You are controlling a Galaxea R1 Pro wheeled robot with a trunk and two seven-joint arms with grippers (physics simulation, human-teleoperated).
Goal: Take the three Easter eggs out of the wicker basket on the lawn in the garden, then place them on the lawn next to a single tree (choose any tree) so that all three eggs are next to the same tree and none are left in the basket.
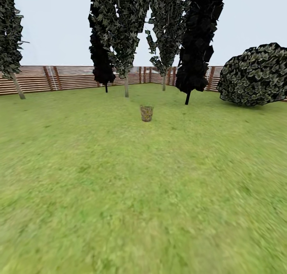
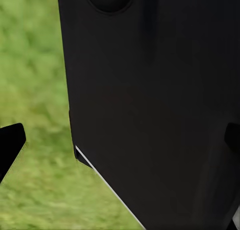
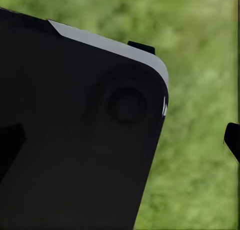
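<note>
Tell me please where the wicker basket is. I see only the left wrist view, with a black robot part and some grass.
Observer: In the head view the wicker basket stands upright on the lawn, straight ahead and far off.
Operator: Is any tree near it?
Observer: Yes, a pale-trunked tree stands behind it, slightly to the left.
Operator: And on the right side?
Observer: A round leafy bush sits there, in front of the wooden fence.
</note>
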